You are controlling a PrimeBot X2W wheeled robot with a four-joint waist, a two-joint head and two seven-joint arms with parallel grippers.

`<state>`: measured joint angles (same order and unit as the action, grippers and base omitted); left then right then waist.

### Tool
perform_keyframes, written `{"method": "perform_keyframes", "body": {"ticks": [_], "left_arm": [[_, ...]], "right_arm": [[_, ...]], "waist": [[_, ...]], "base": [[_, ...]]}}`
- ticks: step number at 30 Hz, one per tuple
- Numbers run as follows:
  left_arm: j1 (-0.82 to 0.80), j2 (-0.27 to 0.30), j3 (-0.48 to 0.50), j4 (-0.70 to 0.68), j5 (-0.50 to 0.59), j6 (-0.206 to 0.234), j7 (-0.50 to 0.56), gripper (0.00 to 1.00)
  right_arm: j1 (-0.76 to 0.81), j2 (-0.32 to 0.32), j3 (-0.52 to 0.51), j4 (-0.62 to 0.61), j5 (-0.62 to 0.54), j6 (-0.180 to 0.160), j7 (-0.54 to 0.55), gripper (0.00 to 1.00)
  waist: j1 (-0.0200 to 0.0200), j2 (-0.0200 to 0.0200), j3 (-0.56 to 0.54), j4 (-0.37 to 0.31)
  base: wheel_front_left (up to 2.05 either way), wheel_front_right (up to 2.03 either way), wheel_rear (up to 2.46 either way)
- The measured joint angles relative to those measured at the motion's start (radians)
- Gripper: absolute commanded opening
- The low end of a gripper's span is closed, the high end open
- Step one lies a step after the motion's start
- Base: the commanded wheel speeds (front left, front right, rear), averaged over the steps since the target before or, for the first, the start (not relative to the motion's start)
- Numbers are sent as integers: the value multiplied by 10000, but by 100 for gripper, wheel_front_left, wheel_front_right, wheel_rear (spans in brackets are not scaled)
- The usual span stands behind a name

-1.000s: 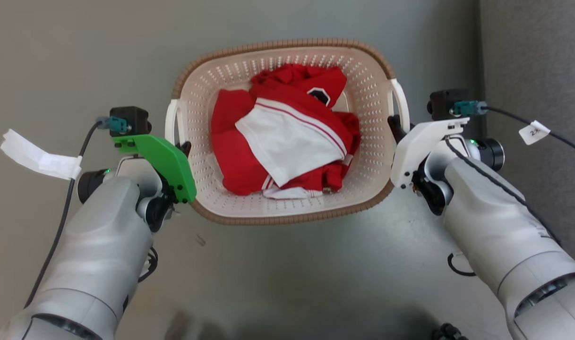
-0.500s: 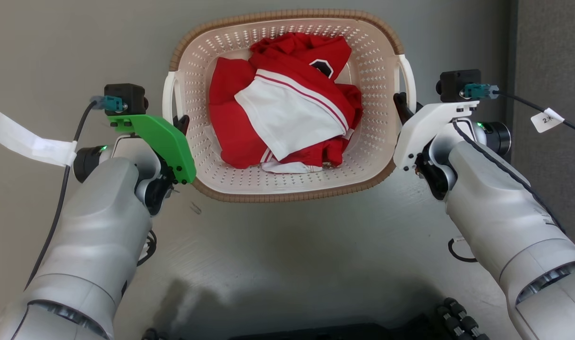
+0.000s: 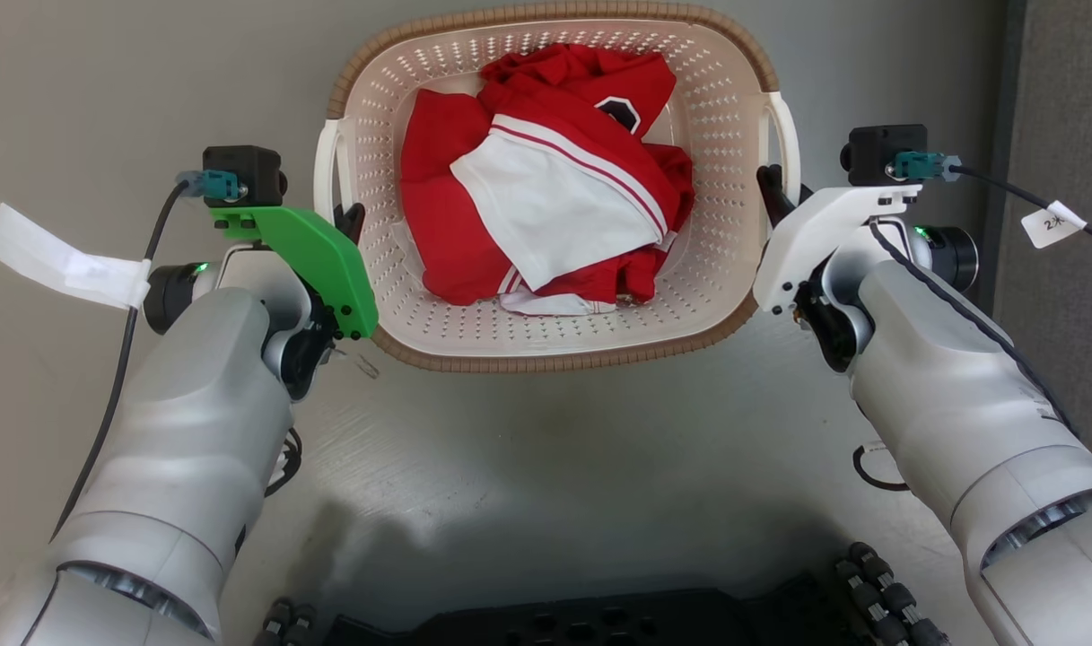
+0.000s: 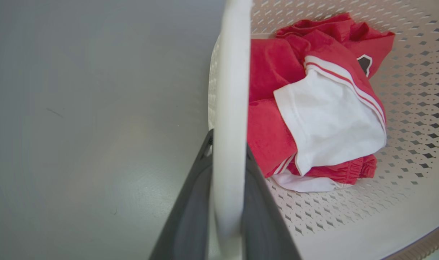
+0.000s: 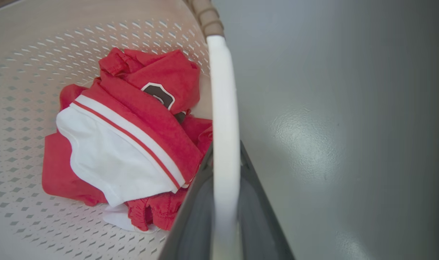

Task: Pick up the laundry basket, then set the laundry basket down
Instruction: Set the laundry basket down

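Cream perforated laundry basket (image 3: 707, 269) | left tool (image 3: 346, 222), right tool (image 3: 773, 188) clamp white handles (image 3: 323, 179)

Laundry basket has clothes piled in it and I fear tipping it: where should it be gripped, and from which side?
Grip the laundry basket by its white side handles, the left handle and the right handle, each from its outer side, fingers straddling the thin bar. They sit opposite at the rim, so the clothes should hang balanced. The left gripper and right gripper hold it so.

We count one laundry basket (image 3: 546, 362), one heap of red and white clothing (image 3: 546, 206) and two paper tags (image 3: 65, 269). We count two grippers: left gripper (image 3: 348, 222), right gripper (image 3: 768, 184).
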<state>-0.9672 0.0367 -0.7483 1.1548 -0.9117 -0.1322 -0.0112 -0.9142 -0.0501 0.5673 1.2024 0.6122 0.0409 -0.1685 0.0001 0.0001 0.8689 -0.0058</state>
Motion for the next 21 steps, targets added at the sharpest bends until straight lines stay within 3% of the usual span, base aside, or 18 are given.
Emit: {"method": "perform_keyframes", "body": {"ticks": [21], "left_arm": [[-77, -40, -288, 38, 12, 0, -249, 0]], "right_arm": [[-79, 6, -33, 203, 40, 17, -265, 0]], "waist": [[-1, 0, 216, 9]], "base": [[0, 0, 0]]}}
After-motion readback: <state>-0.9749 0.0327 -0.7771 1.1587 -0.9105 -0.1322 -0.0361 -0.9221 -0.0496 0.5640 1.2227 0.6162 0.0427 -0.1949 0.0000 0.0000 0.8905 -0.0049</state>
